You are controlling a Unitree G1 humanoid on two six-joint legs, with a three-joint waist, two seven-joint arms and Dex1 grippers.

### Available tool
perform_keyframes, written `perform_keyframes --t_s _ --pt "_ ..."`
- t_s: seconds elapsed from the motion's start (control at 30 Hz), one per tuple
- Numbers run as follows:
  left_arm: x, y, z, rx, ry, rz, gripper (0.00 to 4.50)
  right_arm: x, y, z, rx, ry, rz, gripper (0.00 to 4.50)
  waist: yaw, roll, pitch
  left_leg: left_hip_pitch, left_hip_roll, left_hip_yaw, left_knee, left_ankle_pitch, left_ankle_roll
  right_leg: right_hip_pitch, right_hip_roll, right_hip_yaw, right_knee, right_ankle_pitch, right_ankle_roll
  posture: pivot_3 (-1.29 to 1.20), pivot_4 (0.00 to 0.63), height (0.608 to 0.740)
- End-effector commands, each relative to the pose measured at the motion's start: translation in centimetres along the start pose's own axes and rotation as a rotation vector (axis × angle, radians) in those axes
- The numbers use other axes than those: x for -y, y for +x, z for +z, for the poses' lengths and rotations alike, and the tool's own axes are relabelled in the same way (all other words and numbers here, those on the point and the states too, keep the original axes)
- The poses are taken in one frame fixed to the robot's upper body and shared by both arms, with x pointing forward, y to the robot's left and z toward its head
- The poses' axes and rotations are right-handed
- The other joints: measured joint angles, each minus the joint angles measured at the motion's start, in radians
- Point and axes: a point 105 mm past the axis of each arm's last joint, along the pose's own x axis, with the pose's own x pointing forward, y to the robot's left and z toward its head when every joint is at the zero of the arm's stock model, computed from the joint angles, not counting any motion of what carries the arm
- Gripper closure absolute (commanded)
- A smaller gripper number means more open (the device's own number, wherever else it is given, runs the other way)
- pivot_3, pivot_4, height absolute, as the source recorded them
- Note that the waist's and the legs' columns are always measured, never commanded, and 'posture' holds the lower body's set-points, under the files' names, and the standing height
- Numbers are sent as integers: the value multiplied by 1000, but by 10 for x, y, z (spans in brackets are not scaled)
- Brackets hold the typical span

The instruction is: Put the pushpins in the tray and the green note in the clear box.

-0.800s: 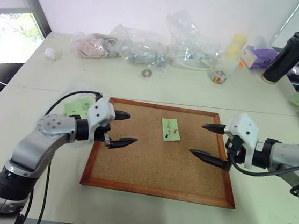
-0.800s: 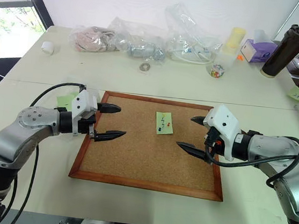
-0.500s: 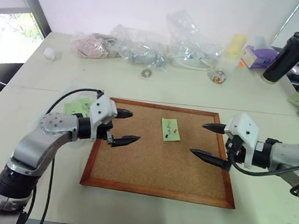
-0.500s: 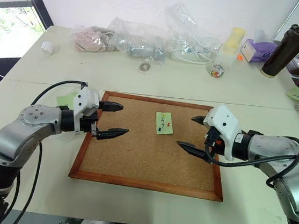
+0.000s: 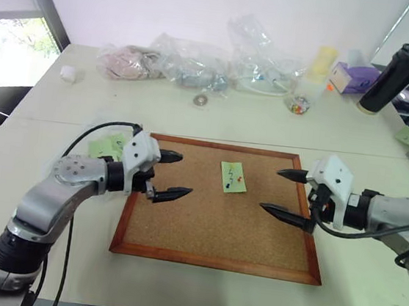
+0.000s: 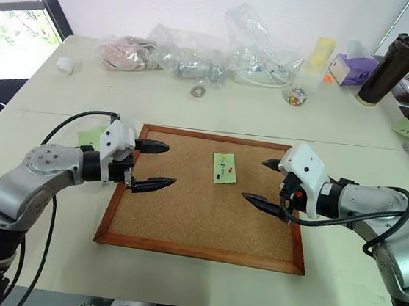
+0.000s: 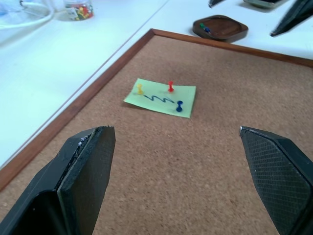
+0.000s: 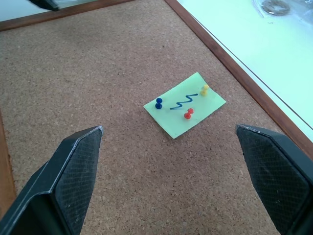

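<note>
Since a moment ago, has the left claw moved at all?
Yes. The left claw has shifted slightly inward over the corkboard, toward the green note.

A pale table (image 5: 193,122) carries a corkboard (image 5: 203,227) and plastic bags (image 5: 192,67).

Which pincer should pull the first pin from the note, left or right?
Probably right. Both pincers, left and right, hang open and empty over the corkboard. The red pin stands on the green note's right-hand side, and the tray lies beyond the right arm.
</note>
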Motion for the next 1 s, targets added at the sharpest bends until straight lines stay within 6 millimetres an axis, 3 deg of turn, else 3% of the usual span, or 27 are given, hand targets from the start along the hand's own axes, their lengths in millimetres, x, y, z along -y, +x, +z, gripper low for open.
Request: perform_keyframes --t_s 0.03,0.3,0.5,0.6,0.83,1.0 --pt "1 -3 6 15 43 1 42 0 0 7 29 -30 -3 0 1 0 0 0 0 0 0 0 0 0 0 0 0 0 0 0 150 740" --pt "0 -3 -3 1 44 5 42 5 4 11 54 -33 -28 0 0 0 0 0 0 0 0 0 0 0 0 0 0 0 0 0 150 740" --pt "-1 14 -30 -51 64 21 42 10 15 15 67 -49 -31 0 2 0 0 0 0 0 0 0 0 0 0 0 0 0 0 0 150 740" --pt "8 23 -35 -33 76 -13 831 9 19 18 76 -54 -15 0 2 0 0 -1 0 0 0 0 0 -1 0 0 0 0 0 0 150 740" --pt "14 31 -43 -40 67 -24 4393 8 23 18 80 -55 -2 0 0 0 0 -1 0 0 0 0 0 -1 0 -1 0 0 0 0 150 740" --pt "18 31 -59 -100 65 -36 4453 8 32 18 86 -53 5 0 -1 0 0 -1 0 0 0 0 0 -1 0 0 0 0 0 0 150 740"
